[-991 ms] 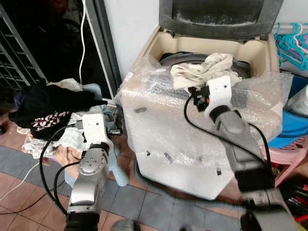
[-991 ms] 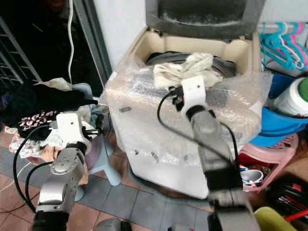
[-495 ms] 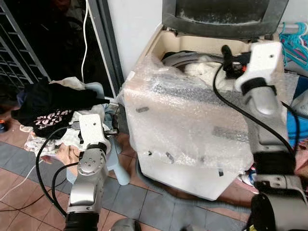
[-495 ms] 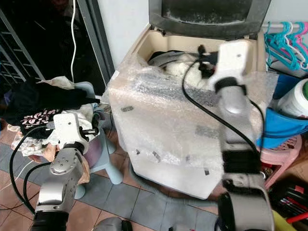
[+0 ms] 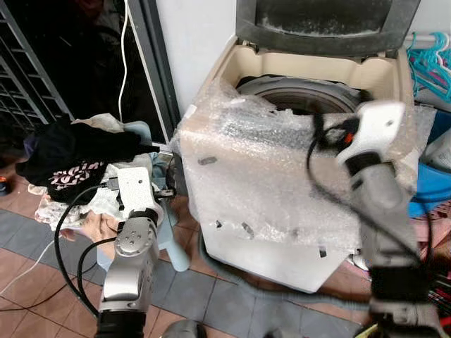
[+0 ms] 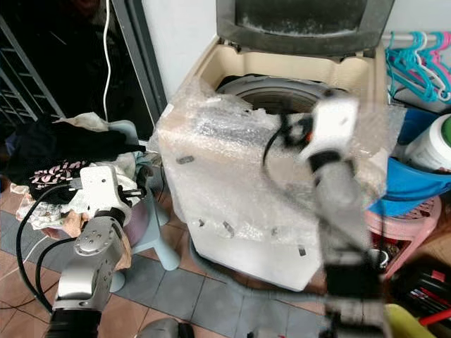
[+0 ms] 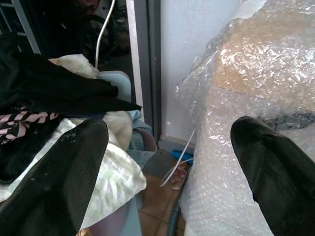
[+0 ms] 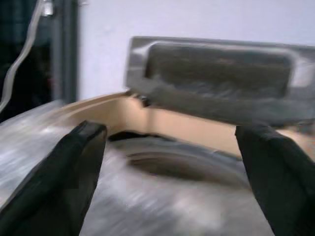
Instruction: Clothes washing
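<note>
A cream top-loading washing machine [image 5: 268,190] wrapped in bubble wrap stands with its grey lid [image 5: 324,24] up and its drum opening [image 5: 299,95] showing. My right gripper [image 8: 170,142] hovers over the machine's front top edge, facing the drum, open with nothing between its fingers [image 8: 74,172]; its arm [image 5: 373,183] is blurred. A pile of clothes [image 5: 70,151], black and patterned over white, lies on a pale blue stool [image 5: 173,246] left of the machine. My left gripper [image 7: 167,137] hangs open between that pile and the machine's side.
A blue basin [image 5: 430,190] on a pink stool [image 6: 416,218], a white bottle [image 6: 430,144] and turquoise hangers [image 5: 430,63] crowd the right. A dark doorway with a metal grille [image 5: 28,84] and white cable [image 5: 123,63] is at the left. A grey hose [image 5: 282,299] lies on the tiles.
My right arm reached over the drum with a cream cloth, then drew back to the machine's front edge. The cloth is gone from the rim and from the gripper. The left arm stayed.
</note>
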Tool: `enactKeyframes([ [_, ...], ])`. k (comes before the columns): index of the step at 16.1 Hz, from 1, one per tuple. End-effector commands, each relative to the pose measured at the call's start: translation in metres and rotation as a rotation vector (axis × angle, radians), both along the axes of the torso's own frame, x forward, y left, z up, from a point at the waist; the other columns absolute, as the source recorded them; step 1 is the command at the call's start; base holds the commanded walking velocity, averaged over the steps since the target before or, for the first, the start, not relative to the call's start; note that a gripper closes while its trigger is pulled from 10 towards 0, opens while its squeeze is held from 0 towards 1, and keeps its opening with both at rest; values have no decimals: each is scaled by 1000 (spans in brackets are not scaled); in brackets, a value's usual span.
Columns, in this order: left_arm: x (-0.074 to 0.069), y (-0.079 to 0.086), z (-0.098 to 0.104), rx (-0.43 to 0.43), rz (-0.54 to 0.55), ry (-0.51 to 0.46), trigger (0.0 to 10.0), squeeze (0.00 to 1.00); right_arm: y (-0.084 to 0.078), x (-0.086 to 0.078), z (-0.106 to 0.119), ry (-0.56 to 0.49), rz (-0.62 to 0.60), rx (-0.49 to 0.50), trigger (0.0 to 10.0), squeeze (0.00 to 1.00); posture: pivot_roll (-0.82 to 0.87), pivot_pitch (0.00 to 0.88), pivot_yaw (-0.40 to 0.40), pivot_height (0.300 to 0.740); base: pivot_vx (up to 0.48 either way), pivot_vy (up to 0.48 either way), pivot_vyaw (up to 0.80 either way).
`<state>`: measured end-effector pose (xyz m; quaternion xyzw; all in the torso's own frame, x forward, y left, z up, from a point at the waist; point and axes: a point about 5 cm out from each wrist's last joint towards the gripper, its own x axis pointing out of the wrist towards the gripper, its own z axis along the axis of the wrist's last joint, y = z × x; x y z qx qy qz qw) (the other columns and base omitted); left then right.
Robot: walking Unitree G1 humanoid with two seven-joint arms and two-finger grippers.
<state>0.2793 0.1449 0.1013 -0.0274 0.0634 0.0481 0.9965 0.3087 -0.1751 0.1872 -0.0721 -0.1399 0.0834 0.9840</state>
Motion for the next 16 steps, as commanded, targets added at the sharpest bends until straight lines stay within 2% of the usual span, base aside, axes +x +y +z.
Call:
enactKeyframes([
  [1, 1, 2, 0, 6, -2, 1, 10000, 0, 16, -8, 1, -32, 74, -4, 10000, 1000, -57, 0, 94, 740, 0, 480, 0],
  [3, 2, 1, 1, 19, -13, -10, 10000, 0, 34, -24, -19, -15, 142, -1, 10000, 1000, -51, 0, 100, 740, 0, 480, 0],
  [4, 2, 0, 3, 29, -21, -21, 10000, 0, 40, -30, -30, 2, 154, -2, 10000, 592, -49, 0, 105, 740, 0, 480, 0],
  [5, 2, -1, 5, 43, -32, -32, 10000, 0, 45, -38, -43, 25, 164, -7, 10000, 451, -49, 0, 105, 740, 0, 480, 0],
  [6, 2, 0, 5, 47, -35, -34, 10000, 0, 48, -42, -51, 41, 163, -11, 10000, 47, -41, 0, 118, 740, 0, 480, 0],
  [7, 2, 0, 5, 48, -38, -34, 10000, 0, 52, -46, -60, 63, 158, -10, 10000, 0, -41, 0, 122, 740, 0, 480, 0],
  [11, 3, -1, 6, 53, -53, -36, 10000, 0, 55, -47, -66, 76, 150, -36, 10000, 0, -41, 0, 130, 740, 0, 480, 0],
  [13, 4, -5, 6, 58, -78, -43, 10000, 0, 51, -45, -75, 141, 123, 6, 10000, 0, -52, 0, 129, 740, 0, 480, 0],
  [14, 5, -7, 6, 56, -91, -48, 10000, 0, 48, -42, -82, 199, 123, 83, 10000, 0, -53, 0, 129, 740, 0, 480, 0],
  [15, 5, -7, 6, 56, -91, -48, 10000, 0, 48, -42, -82, 199, 123, 83, 10000, 0, -53, 0, 129, 740, 0, 480, 0],
  [16, 5, -9, 7, 50, -98, -54, 10000, 0, 47, -39, -88, 293, 193, 213, 10000, 0, -50, 0, 124, 740, 0, 270, 0],
])
